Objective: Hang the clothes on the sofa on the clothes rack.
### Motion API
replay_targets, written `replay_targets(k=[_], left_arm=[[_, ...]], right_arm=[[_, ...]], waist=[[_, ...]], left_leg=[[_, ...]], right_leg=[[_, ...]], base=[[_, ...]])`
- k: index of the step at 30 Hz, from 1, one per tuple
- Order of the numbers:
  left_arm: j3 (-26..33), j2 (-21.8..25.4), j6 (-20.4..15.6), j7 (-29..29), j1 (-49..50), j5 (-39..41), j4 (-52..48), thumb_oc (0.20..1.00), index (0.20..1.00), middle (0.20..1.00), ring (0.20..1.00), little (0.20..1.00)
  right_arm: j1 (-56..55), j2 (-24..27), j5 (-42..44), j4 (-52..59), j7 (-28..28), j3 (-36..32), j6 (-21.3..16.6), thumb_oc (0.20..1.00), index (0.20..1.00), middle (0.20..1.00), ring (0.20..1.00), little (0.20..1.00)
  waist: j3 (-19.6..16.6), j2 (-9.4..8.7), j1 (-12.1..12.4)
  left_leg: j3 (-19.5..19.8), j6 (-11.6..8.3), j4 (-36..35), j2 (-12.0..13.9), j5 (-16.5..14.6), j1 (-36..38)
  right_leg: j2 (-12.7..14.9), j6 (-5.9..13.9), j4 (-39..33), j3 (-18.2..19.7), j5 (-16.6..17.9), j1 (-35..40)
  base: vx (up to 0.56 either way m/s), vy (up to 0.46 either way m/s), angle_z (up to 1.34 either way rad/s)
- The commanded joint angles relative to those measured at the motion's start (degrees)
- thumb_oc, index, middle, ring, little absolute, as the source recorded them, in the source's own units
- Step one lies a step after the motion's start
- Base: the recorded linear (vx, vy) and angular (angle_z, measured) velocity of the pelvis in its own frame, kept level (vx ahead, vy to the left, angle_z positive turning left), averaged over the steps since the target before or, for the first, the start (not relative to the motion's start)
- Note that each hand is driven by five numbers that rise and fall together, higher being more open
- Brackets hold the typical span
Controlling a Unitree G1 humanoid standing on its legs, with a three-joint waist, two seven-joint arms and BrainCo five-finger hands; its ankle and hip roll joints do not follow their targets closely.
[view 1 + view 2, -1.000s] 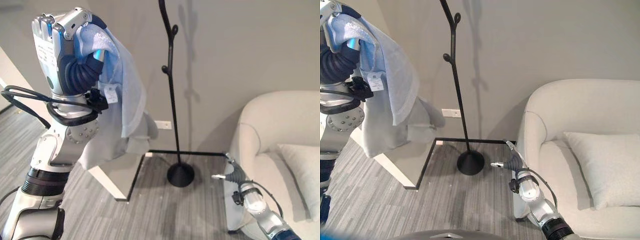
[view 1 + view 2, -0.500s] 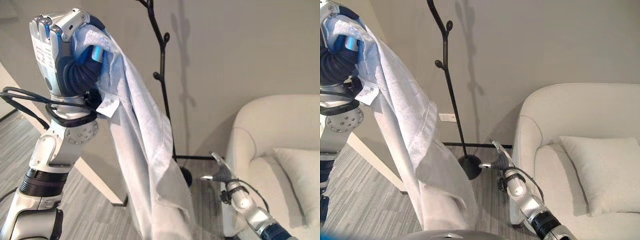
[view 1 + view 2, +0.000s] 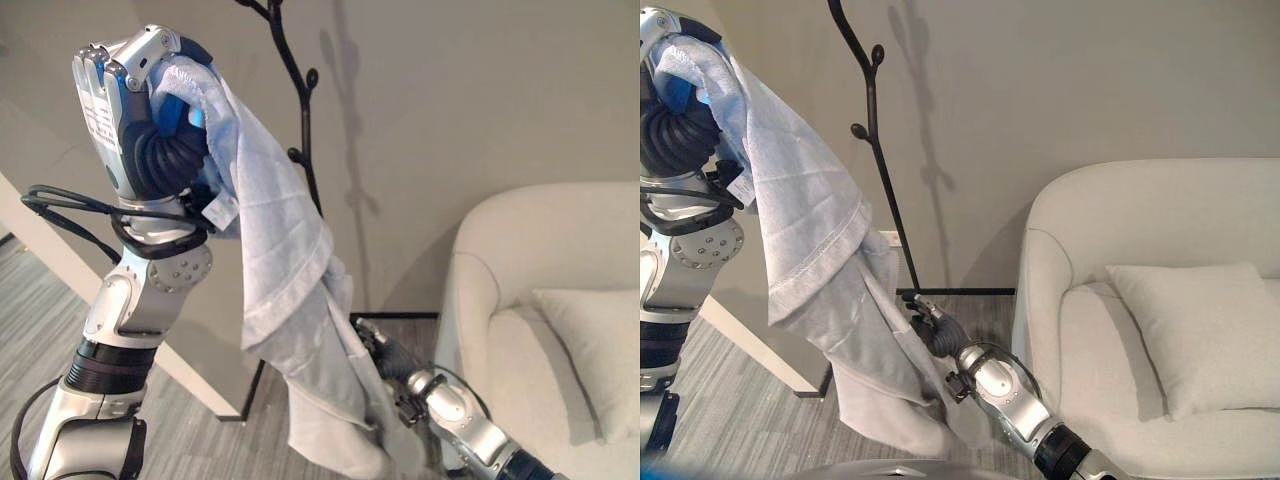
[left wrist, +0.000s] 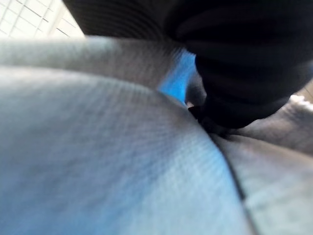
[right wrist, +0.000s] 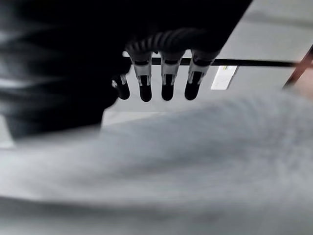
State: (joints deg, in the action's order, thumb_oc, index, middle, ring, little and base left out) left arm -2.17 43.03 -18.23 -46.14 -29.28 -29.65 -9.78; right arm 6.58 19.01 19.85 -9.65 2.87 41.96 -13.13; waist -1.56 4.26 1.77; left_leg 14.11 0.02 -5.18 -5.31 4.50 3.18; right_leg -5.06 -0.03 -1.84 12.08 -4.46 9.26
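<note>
The pale garment [image 3: 270, 260] is held high in the curled fingers of the left hand [image 3: 140, 110], just beside the rack [image 3: 875, 150], so a hook can be reached. Below, its hanging folds have the straight-fingered right hand [image 3: 930, 325] moving beside them.

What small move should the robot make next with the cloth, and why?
Probably move the left robot hand a little toward the clothes rack and its upper hooks. That robot hand is raised and shut on the top of the light blue garment, which hangs beside the rack pole, not on a hook. The right robot hand reaches low, against the cloth's lower part.
</note>
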Motion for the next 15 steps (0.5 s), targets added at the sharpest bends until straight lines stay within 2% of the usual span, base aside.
replay_targets(k=[1,9,15], left_arm=[[-0.3,-0.7,1.1,-0.4,-3.5,2.5,5.9,0.200,0.200,0.200,0.200,0.200],[2.0,0.0,0.8,0.4,0.3,2.8,4.9,0.200,0.200,0.200,0.200,0.200],[2.6,0.1,0.7,0.9,1.8,4.0,6.3,0.200,0.200,0.200,0.200,0.200]], right_arm=[[0.3,-0.3,2.6,8.3,0.7,-2.3,-4.9,1.000,1.000,1.000,1.000,1.000],[-1.6,4.4,0.4,15.3,-1.6,-9.0,-5.8,1.000,1.000,1.000,1.000,1.000],[-1.7,5.9,-3.4,15.4,-2.4,-9.4,-5.6,1.000,1.000,1.000,1.000,1.000]], waist=[[-2.9,-1.71,0.3],[-3.2,-2.00,0.0],[-3.6,-2.36,0.4]], left_leg=[[-1.4,-1.39,0.2,-1.7,-1.4,-1.6],[-1.8,-1.03,0.2,-1.5,-1.9,-1.3],[-2.0,-0.90,0.2,-1.3,-2.0,-1.1]], right_leg=[[0.5,4.62,-3.2,-0.4,3.0,-2.1],[0.7,5.03,-3.2,0.5,3.3,-2.2],[0.6,5.00,-3.2,1.1,3.2,-2.1]], base=[[0.00,0.001,-0.14],[0.00,0.000,-0.05],[0.00,-0.004,-0.03]])
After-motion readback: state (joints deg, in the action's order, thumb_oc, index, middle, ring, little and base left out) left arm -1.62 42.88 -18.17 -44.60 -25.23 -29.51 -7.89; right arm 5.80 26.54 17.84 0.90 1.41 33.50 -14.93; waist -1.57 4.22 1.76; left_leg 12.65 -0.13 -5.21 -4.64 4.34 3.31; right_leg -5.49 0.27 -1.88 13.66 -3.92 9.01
